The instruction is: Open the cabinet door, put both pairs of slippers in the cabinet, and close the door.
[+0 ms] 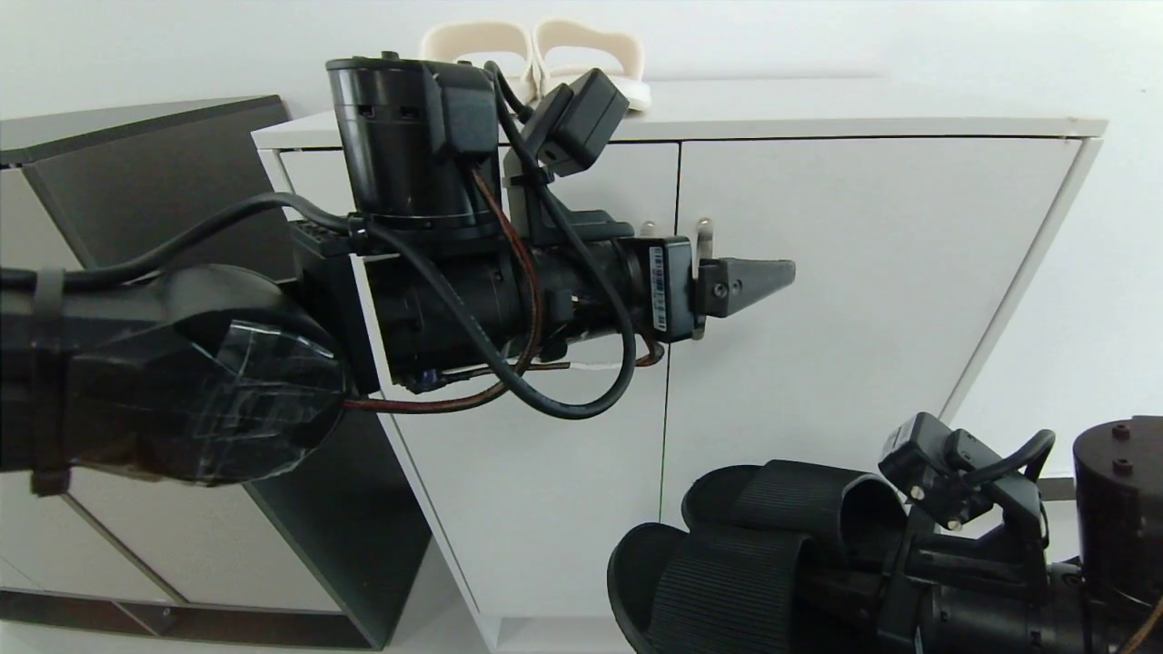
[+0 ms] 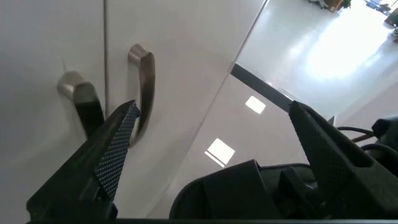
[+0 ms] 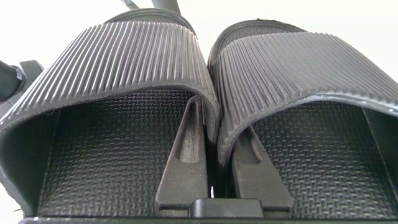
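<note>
The white cabinet (image 1: 863, 272) has both doors closed, with two metal handles (image 1: 702, 234) at the centre seam. A cream pair of slippers (image 1: 536, 54) lies on its top. My left gripper (image 1: 780, 271) is open in front of the doors at handle height. In the left wrist view one of its fingers (image 2: 115, 152) sits just beside the right door's handle (image 2: 144, 81), the other finger far off it. Low at the right, my right gripper (image 3: 217, 121) is shut on the black pair of slippers (image 1: 754, 545), pinching their inner walls together with one finger inside each shoe.
A dark grey cabinet (image 1: 154, 163) stands to the left of the white one, its side panel angled close to my left arm. A plain white wall lies behind. Shiny floor (image 2: 298, 68) shows beyond the cabinet's edge.
</note>
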Robot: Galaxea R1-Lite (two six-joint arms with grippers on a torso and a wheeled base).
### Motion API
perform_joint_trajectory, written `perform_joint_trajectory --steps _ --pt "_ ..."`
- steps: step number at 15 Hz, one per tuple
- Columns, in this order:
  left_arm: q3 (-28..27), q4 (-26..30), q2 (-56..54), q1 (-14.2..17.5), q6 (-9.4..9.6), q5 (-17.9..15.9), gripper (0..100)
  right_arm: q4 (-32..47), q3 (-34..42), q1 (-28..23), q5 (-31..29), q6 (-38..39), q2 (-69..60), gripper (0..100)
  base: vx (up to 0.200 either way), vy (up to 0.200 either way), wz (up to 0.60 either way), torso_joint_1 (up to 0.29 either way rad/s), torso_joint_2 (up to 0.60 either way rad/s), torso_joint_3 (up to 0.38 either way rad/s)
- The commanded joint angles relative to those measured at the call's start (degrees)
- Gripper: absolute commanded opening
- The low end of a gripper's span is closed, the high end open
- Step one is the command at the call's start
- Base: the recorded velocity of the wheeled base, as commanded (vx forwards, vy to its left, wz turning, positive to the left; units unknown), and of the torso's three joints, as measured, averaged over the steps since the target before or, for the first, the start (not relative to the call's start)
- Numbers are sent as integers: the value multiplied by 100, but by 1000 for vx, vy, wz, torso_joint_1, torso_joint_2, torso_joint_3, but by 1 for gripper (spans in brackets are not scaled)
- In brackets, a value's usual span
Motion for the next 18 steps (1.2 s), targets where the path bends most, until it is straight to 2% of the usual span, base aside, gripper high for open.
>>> perform_joint_trajectory --steps 1,8,9,10,12,15,18 --pt "-188 47 186 26 -4 77 100 -3 1 2 1 2 -5 0 0 0 0 0 0 0" --pt "-557 82 555 0 -13 104 100 -3 37 2 1 2 -23 0 0 0 0 0 0 0" --pt "-566 82 555 0 -13 95 0 -3 72 29 10 -7 -32 0 0 0 0 0 0 0" --pt "-566 82 555 -9 -21 95 0 -3 89 38 10 -7 -49 0 0 0 0 0 0 0" --pt "-338 74 388 -62 -30 51 0 6 309 126 432 -209 -269 0 0 0 0 0 0 0" --pt "93 56 28 -352 -39 51 0 6 625 126 1003 -473 -506 0 0 0 0 0 0 0" --pt "234 47 -113 -528 -48 51 0 6 722 126 1030 -684 -506 0 0 0 0 0 0 0"
